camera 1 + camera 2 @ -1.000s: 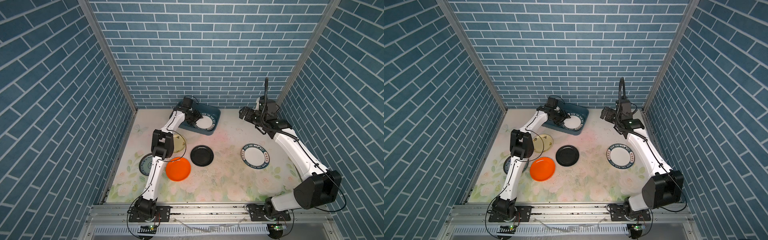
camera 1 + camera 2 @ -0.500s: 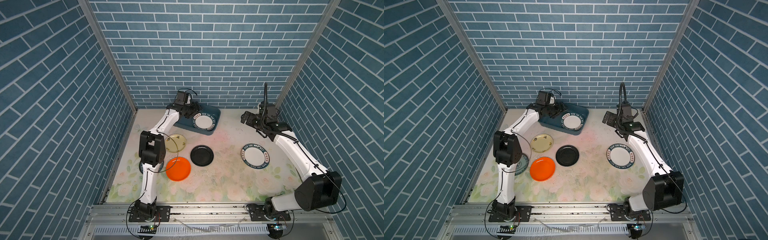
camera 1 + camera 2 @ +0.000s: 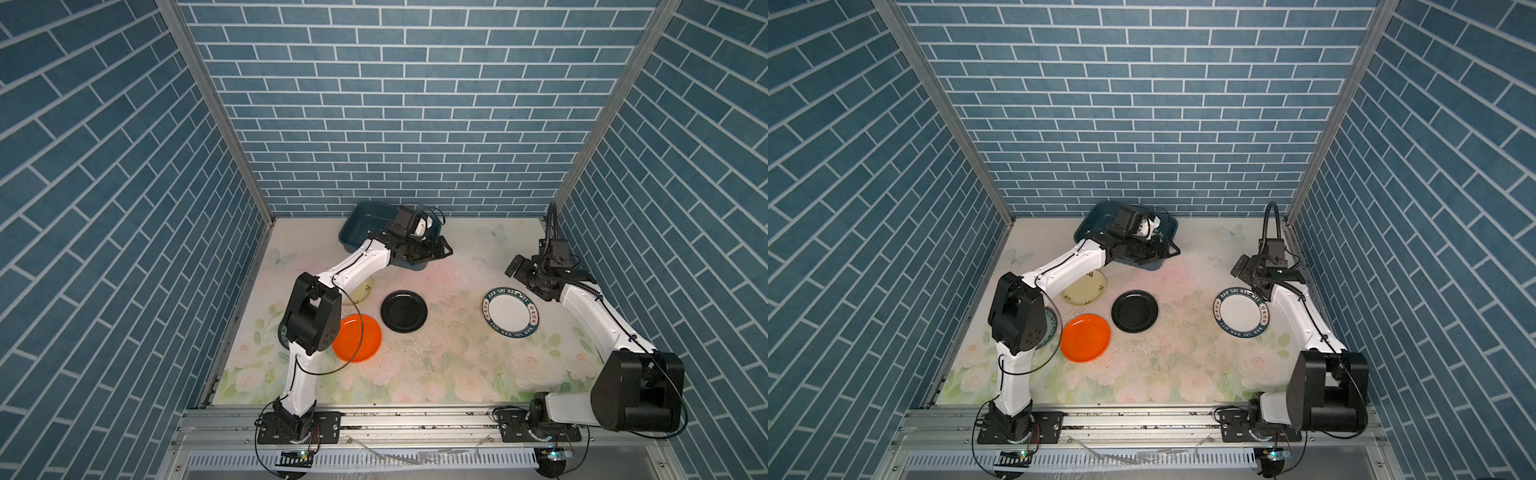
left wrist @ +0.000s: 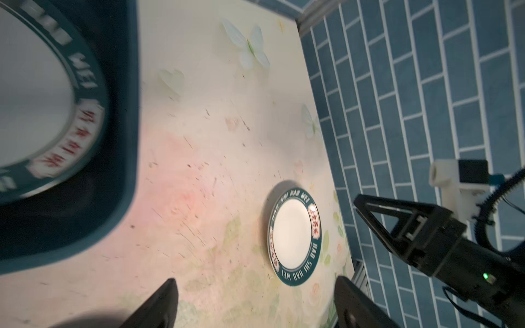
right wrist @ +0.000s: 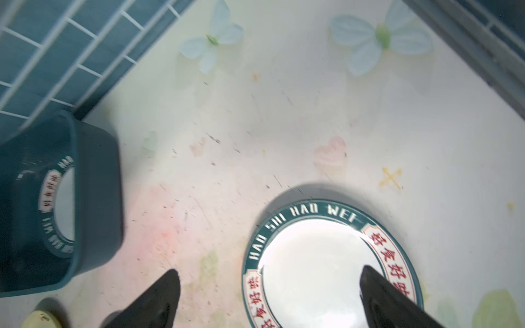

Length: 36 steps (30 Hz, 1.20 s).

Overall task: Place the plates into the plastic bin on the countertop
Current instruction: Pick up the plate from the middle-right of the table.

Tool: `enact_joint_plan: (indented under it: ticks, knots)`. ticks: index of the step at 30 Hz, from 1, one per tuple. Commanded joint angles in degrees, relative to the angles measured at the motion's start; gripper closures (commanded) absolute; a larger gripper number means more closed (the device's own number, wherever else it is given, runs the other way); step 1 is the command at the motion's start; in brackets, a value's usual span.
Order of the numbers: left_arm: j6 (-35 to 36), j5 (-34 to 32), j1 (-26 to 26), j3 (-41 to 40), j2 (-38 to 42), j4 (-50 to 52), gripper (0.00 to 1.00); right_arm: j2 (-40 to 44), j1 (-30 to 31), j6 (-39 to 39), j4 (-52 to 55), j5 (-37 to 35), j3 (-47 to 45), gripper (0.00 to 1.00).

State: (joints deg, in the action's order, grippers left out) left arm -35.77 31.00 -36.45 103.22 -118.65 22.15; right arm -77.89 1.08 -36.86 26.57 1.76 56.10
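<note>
Left wrist view: left gripper (image 4: 255, 289) wide open, empty, just beside the plastic bin (image 4: 125, 142). One lettered plate (image 4: 34, 85) lies inside it. Far from the bin, the right gripper (image 5: 270, 277), wide open, hangs over a second lettered plate (image 5: 312, 269) on the worktop (image 5: 284, 113).

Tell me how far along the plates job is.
Done: at least one lettered plate lies in the bin. In hand: nothing; left pincer open and empty by the bin, right pincer open above the second lettered plate on the countertop. Left: that one, black plate, orange plate, pale yellow plate, teal patterned plate partly under the left arm.
</note>
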Motion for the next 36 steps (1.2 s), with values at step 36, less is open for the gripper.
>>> enact_joint_plan:
  ticks: [36]
  knots:
    - [-18.91,3.06,-15.41,7.16,-24.9,-14.97,0.32,-6.77,-16.73,1.44,-18.06,23.09,-16.41,0.04]
